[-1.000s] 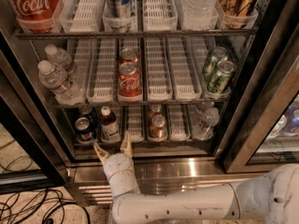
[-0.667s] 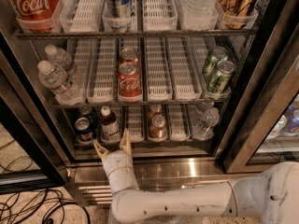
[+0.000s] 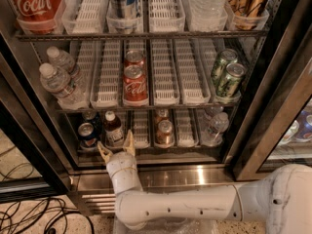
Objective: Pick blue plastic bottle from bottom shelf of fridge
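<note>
1. low down, the gripper (image 3: 117,148) sits at the steel front edge of the bottom shelf (image 3: 190,153) of the fridge (image 3: 273,82), on a white arm (image 3: 185,206) that comes in from the right.
2. its two fingers (image 3: 129,143) are spread apart and hold nothing.
3. a brown plastic bottle (image 3: 113,129) stands upright just behind them on that shelf, with a dark blue can (image 3: 87,134) just beside it on the left.
4. a copper-coloured can (image 3: 165,132) stands further right.
</note>
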### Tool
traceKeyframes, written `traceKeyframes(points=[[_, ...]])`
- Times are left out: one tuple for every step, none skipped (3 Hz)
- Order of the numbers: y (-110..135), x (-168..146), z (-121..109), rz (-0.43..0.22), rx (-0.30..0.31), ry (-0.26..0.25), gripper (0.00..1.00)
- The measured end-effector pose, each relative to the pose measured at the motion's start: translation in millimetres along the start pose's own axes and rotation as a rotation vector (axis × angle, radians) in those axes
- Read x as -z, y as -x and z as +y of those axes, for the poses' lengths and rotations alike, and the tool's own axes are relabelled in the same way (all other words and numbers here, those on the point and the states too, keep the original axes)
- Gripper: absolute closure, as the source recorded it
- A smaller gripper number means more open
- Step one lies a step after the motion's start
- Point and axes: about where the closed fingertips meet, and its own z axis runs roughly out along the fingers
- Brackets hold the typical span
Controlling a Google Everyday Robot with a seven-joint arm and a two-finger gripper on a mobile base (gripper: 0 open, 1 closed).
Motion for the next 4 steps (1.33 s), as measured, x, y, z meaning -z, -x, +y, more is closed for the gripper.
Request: traceKeyframes(points=[[5, -20, -11, -0.002, -0.007, -0.015, 0.30], [3, -26, -7, 0.007, -0.012, -0.001, 0.32], [-5, -36, 4, 0.035, -0.021, 0.034, 0.33], [-5, -36, 3, 0.034, -0.022, 0.033, 0.34]])
